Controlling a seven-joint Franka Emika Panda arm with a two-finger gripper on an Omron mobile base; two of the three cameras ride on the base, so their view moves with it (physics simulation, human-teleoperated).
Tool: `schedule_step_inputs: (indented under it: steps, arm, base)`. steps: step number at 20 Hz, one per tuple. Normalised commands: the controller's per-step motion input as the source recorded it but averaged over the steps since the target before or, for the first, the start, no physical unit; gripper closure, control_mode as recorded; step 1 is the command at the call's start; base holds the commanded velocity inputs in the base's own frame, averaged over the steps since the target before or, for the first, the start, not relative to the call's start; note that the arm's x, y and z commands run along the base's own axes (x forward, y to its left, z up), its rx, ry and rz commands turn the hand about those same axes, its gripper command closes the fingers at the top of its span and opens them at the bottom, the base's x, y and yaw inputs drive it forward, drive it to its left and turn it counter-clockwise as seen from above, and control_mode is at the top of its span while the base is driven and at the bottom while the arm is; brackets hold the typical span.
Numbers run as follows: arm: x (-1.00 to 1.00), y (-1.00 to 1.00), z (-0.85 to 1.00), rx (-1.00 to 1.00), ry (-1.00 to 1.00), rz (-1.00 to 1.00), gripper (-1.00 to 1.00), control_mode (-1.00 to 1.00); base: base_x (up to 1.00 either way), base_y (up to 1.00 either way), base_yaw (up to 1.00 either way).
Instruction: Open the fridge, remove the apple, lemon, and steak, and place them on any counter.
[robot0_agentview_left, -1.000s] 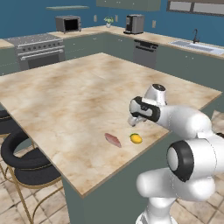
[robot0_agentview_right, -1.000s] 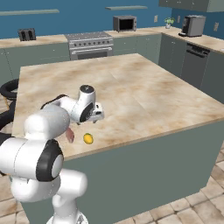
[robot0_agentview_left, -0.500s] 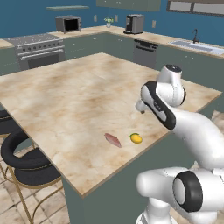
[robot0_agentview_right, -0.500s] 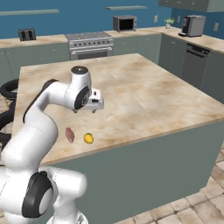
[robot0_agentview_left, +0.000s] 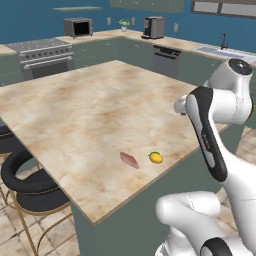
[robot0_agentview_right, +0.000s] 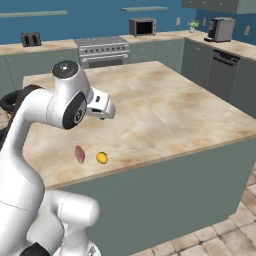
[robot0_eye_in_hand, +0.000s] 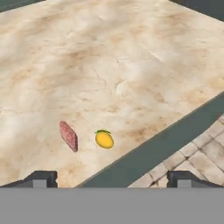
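Progress is judged partial: the small bright yellow lemon (robot0_agentview_left: 156, 157) and flat pinkish-red steak (robot0_agentview_left: 129, 160) are laid side by side near the beige marbled table (robot0_agentview_left: 90, 110) edge, the gripper (robot0_eye_in_hand: 111, 177) is held wide open and empty above them, and the apple is left.

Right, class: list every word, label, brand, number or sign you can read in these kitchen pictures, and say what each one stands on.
No readable text in any view.
The microwave, coffee machine, toaster and stove carry no legible label or brand; any markings are too small to tell.
The counter, lemon and steak bear no writing.
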Motion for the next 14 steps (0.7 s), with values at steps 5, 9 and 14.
schedule_step_inputs:
  steps: [5,9,14]
  arm:
    - [-0.8,-0.03,0.99,0.05,-0.32,-0.09,-1.0,-1.0]
    - [-0.62,0.0,0.83,0.0,-0.26,-0.05,-1.0,-1.0]
    - [-0.23,0.13,0.11,-0.02,-0.06,0.0,-1.0,-1.0]
  base:
    - [0.0,0.0,0.0]
    - [0.0,0.0,0.0]
    - [0.0,0.0,0.0]
